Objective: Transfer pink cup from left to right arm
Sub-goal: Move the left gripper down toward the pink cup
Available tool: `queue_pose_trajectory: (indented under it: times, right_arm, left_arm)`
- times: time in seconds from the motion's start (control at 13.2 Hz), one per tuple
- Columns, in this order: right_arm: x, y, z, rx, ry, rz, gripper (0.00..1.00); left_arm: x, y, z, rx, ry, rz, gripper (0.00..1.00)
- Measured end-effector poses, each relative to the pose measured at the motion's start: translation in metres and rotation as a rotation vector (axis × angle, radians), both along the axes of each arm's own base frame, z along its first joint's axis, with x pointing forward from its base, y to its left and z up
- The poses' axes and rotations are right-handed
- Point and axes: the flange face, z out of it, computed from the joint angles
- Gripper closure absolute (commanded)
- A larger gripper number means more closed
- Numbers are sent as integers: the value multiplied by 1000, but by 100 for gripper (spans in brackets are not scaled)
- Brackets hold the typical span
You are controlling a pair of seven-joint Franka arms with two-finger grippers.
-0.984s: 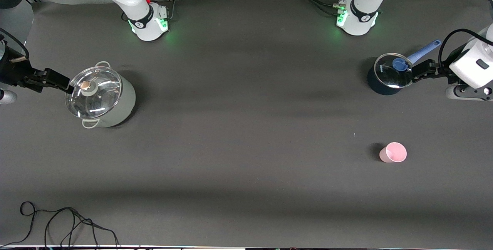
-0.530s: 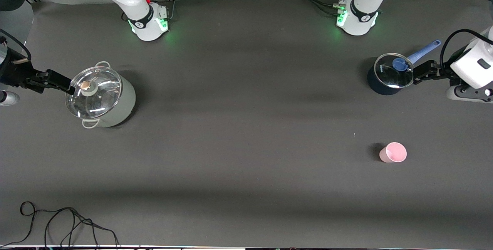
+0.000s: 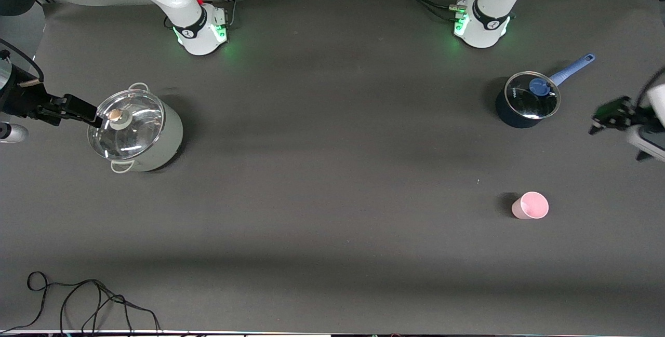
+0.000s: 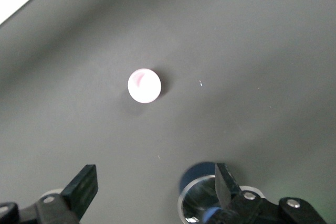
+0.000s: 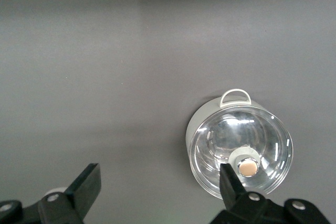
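The pink cup (image 3: 530, 205) stands upright on the dark table toward the left arm's end, nearer to the front camera than the blue saucepan. It also shows in the left wrist view (image 4: 144, 85), free of any gripper. My left gripper (image 3: 605, 116) is open and empty, in the air at the table's left-arm end, beside the saucepan and well apart from the cup; its fingers (image 4: 81, 184) stand wide. My right gripper (image 3: 78, 109) is open and empty beside the grey pot at the right arm's end; the arm waits.
A dark blue saucepan (image 3: 523, 101) with glass lid and blue handle stands toward the left arm's end. A grey pot (image 3: 136, 130) with glass lid stands at the right arm's end, also in the right wrist view (image 5: 239, 148). A black cable (image 3: 88, 300) lies at the front edge.
My left gripper has drawn away from the saucepan lid, toward the table's left-arm edge and slightly toward the front camera. The cup and right arm have not moved.
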Motion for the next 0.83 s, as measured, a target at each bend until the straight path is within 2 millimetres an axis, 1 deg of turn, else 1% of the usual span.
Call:
queue_pose_trajectory:
  times: [0.15, 0.23, 0.38, 0.45, 0.61, 0.68, 0.76, 0.83]
  right_arm:
    - [0, 0, 0, 0, 0, 1, 0]
    - [0, 1, 0, 0, 0, 1, 0]
    - [0, 1, 0, 0, 1, 1, 0]
    - [0, 1, 0, 0, 1, 2, 0]
    - [0, 1, -1, 0, 1, 2, 0]
    - [0, 1, -1, 0, 2, 2, 0]
    - [0, 1, -1, 0, 2, 3, 0]
    - [0, 2, -1, 0, 2, 3, 0]
  left_arm:
    - [6, 46, -23, -105, -4, -68, 0]
    - [9, 70, -39, -173, -12, -97, 0]
    - [15, 120, -85, -329, -45, -160, 0]
    - [17, 144, -113, -410, -70, -189, 0]
    - [20, 187, -180, -559, -148, -240, 0]
    - [20, 204, -215, -619, -195, -267, 0]
    - [21, 215, -250, -676, -247, -295, 0]
    - [20, 222, -282, -724, -292, -322, 0]
